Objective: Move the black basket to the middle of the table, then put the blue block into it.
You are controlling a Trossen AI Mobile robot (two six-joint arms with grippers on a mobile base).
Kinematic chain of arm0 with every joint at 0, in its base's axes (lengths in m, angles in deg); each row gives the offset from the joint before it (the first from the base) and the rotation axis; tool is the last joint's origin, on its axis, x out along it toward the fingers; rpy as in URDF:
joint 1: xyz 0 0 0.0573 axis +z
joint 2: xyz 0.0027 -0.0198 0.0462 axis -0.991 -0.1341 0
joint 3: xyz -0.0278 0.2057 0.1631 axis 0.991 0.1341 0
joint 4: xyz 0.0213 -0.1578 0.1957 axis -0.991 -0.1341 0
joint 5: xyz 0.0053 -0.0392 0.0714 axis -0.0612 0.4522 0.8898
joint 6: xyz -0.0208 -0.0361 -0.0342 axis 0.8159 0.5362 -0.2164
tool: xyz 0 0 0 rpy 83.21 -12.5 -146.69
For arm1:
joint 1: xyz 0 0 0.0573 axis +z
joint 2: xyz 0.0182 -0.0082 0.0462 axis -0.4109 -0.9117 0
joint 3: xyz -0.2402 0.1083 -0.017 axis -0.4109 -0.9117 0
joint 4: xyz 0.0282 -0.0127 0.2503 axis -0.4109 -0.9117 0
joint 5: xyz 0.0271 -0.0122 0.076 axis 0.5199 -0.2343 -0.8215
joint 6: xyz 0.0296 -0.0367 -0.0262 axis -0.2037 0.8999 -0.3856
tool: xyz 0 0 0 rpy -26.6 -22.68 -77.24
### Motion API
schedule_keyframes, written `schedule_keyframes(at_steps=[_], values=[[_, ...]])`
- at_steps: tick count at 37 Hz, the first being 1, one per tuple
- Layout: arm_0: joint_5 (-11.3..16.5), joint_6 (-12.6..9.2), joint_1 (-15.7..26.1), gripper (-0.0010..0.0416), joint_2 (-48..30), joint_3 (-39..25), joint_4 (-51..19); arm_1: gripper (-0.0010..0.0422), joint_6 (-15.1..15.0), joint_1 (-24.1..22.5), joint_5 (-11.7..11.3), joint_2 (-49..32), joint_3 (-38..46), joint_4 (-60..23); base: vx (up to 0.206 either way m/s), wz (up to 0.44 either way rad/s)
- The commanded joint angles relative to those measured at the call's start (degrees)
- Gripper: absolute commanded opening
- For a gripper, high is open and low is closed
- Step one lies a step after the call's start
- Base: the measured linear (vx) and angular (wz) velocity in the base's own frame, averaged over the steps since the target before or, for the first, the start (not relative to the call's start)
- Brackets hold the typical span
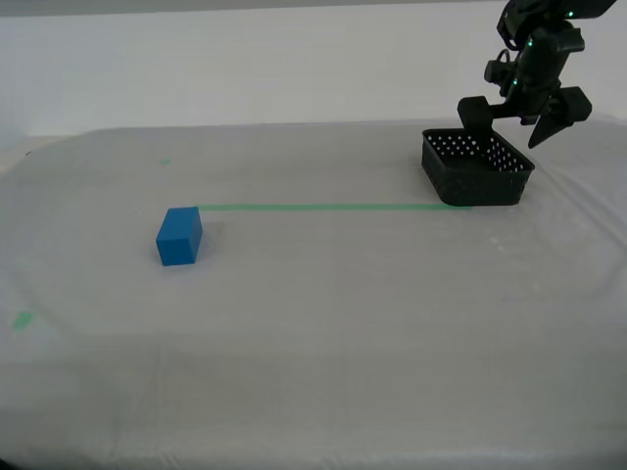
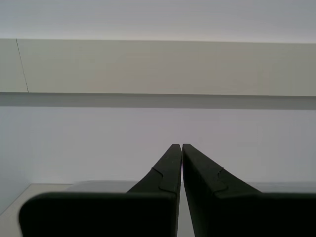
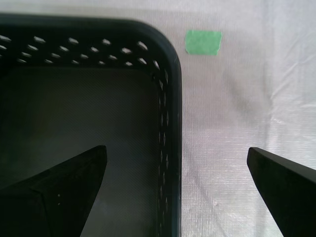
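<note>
Pincer (image 3: 177,168) astride basket wall (image 3: 170,123)

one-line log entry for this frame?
phase: pre-grasp | my first gripper: open, straddling black perforated plastic basket wall | my second gripper: shut | blue block: untouched on table

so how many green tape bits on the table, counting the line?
4, maybe more hidden. The long line runs from the blue block to the black basket; one faint mark behind the block; one near the exterior view's left edge; one beside the basket's corner.
</note>
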Motion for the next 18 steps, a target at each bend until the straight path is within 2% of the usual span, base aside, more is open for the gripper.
schedule_keyframes(at_steps=[1,11,18], values=[[-0.2,0.0,0.0,0.0398,0.0,2.1,2.5,0.0000,-0.1,0.0,0.0,0.0,0.0,0.2,0.000,0.000],[-0.2,0.0,0.0,0.0397,0.0,5.3,5.6,0.0000,-0.1,0.0,0.0,0.0,0.0,0.2,0.000,0.000],[-0.1,-0.1,0.1,0.0379,0.1,5.8,5.6,0.0000,-0.1,0.0,0.0,0.0,0.0,0.2,0.000,0.000]])
